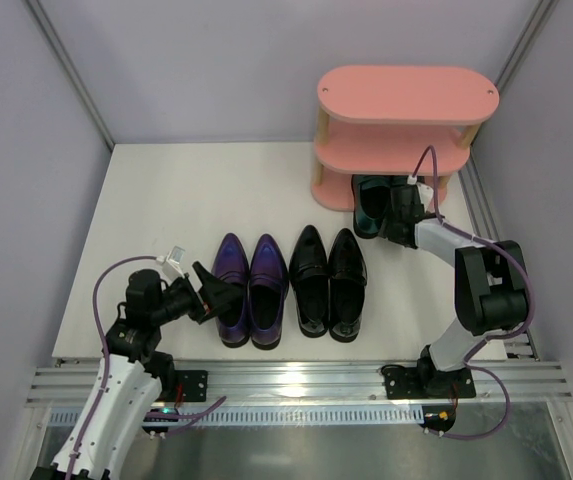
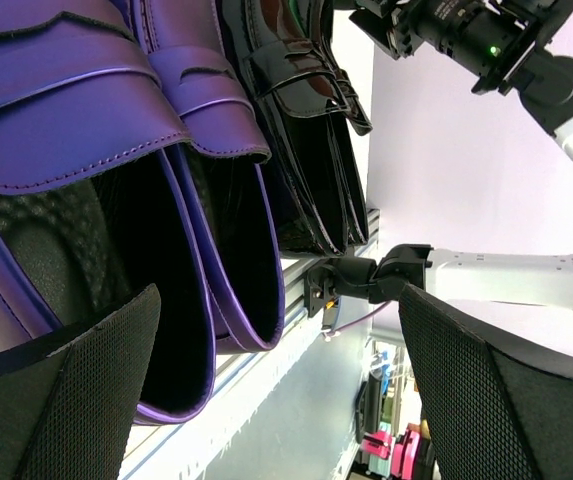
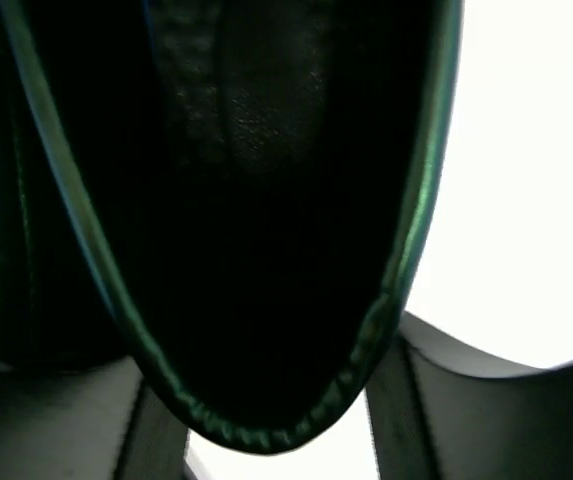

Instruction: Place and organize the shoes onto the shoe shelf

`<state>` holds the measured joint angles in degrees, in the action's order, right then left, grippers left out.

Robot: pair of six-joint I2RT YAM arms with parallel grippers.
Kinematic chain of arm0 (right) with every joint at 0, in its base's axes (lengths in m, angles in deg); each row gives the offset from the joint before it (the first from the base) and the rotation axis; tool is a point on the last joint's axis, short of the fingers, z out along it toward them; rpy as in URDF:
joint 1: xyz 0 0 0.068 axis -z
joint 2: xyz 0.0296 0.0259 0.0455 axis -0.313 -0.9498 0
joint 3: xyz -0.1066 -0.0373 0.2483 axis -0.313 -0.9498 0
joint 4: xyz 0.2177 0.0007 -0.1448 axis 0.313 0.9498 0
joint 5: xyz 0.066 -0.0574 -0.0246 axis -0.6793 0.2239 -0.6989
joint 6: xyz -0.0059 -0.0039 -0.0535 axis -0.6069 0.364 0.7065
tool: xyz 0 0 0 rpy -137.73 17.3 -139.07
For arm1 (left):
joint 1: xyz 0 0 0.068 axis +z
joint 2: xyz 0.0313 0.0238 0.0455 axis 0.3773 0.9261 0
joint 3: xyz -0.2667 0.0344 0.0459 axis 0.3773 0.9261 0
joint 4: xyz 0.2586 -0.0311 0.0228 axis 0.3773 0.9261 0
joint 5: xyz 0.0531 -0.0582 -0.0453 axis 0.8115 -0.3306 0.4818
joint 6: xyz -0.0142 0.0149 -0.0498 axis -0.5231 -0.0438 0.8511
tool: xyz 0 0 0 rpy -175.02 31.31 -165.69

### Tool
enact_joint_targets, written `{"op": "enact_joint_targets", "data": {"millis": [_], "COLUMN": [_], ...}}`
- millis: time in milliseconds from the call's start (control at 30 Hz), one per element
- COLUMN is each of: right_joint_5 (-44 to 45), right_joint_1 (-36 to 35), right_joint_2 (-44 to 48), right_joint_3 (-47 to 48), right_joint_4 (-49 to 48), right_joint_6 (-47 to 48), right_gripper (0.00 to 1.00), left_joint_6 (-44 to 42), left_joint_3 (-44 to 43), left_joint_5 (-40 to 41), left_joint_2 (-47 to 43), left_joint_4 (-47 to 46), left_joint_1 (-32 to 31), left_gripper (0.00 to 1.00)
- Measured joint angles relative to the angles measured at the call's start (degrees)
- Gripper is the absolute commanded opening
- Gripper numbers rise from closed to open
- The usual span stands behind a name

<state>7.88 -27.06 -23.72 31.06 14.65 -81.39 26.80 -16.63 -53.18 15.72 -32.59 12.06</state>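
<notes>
Top external view: the left gripper (image 1: pixel 209 290) has its fingers spread at the heel of the left shoe of the purple pair (image 1: pixel 256 285). That pair lies flat on the table (image 1: pixel 166 200), toes pointing away from the fingers. The black pair (image 1: pixel 328 280) lies just beyond the purple pair, on the side away from the left fingers. The right gripper (image 1: pixel 398 215) is at the heel of a green shoe (image 1: pixel 369 205). The toe end of that shoe lies ahead of the fingers, at the bottom tier of the shoe shelf (image 1: pixel 406 95).

Left wrist view: both fingers (image 2: pixel 86 400) stand wide apart with nothing held. The purple pair (image 2: pixel 116 110) lies just ahead of the left-hand finger, heel openings facing it; contact cannot be told. The black pair (image 2: pixel 306 120) lies past it. The right arm (image 2: pixel 506 280) crosses well beyond the right-hand finger.

Right wrist view: the fingers (image 3: pixel 506 420) close on the heel of the green shoe (image 3: pixel 266 200) from both sides, its dark opening filling the space ahead of them
</notes>
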Motion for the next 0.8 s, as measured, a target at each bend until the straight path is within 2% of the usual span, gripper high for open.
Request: {"op": "enact_joint_targets", "data": {"millis": [167, 267, 300, 800], "right_joint_5": [1.18, 1.51, 1.73, 7.48], "right_joint_1": [-0.20, -0.57, -0.57, 0.20], "right_joint_2": [-1.16, -0.90, -0.79, -0.24], "right_joint_3": [2.34, 2.45, 2.45, 9.55], "right_joint_4": [3.98, 5.35, 5.68, 12.55], "right_joint_6": [-0.09, 0.13, 0.42, 6.16], "right_gripper": [0.34, 0.29, 0.24, 0.26], "left_joint_6": [-0.13, -0.22, -0.22, -0.20], "left_joint_3": [0.09, 0.11, 0.13, 0.13], "left_joint_5": [0.37, 0.42, 0.42, 0.61], "left_joint_2": [-0.94, -1.29, -1.33, -2.54], "left_joint_4": [0.44, 0.63, 0.63, 1.51], "left_joint_1": [0.00, 0.00, 0.00, 0.00], "left_gripper": [1.00, 1.00, 1.00, 1.00]}}
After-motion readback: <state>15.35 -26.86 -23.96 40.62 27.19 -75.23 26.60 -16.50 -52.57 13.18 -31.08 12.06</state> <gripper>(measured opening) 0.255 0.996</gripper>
